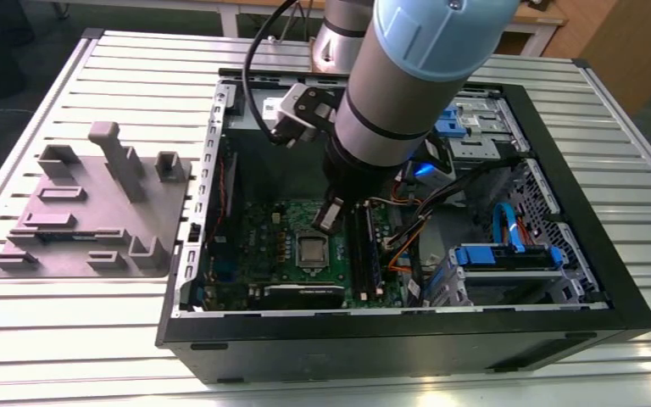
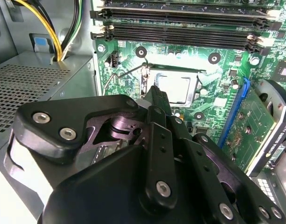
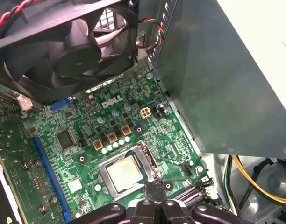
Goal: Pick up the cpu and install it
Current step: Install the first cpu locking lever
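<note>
The cpu (image 3: 124, 174), a small square chip with a silvery top, lies flat in the metal socket frame (image 3: 103, 173) on the green motherboard (image 3: 77, 140). It also shows in the second wrist view, cpu (image 2: 175, 88), and in the exterior view, cpu (image 1: 312, 248). My gripper (image 3: 154, 185) hangs low inside the computer case, just beside the socket's edge, fingers together with nothing between them. In the second wrist view the gripper (image 2: 156, 92) points at the socket's side, next to a thin wire lever (image 2: 122, 76).
The open black computer case (image 1: 416, 326) holds a fan (image 3: 68, 51), memory slots (image 2: 180, 32), a power supply box (image 3: 218, 74), loose cables (image 1: 410, 233) and blue drive brackets (image 1: 507, 254). A grey fixture plate with blocks (image 1: 88, 212) lies on the slatted table at the exterior view's left.
</note>
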{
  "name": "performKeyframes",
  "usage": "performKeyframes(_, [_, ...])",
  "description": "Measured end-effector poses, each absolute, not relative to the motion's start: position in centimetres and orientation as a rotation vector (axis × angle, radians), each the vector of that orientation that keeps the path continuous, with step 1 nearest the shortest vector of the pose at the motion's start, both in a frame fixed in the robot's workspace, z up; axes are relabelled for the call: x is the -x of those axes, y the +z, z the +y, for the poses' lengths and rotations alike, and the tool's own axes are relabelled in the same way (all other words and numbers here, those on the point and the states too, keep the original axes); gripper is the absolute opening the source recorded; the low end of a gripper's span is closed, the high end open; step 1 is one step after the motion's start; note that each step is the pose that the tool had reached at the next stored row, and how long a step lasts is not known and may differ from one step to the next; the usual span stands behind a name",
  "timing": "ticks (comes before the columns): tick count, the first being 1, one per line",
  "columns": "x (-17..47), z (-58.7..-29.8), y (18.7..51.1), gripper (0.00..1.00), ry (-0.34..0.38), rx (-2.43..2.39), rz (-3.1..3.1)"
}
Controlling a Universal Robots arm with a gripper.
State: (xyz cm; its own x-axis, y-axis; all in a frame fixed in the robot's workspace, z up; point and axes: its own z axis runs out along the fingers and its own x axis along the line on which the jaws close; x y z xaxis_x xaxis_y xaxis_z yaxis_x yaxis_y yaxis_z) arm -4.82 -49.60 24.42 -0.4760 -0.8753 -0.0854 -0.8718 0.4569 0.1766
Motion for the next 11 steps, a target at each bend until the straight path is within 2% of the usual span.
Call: performKeyframes(11, [3.8, -49.5, 24.4, 0.10, -0.307, -1.599, -2.666])
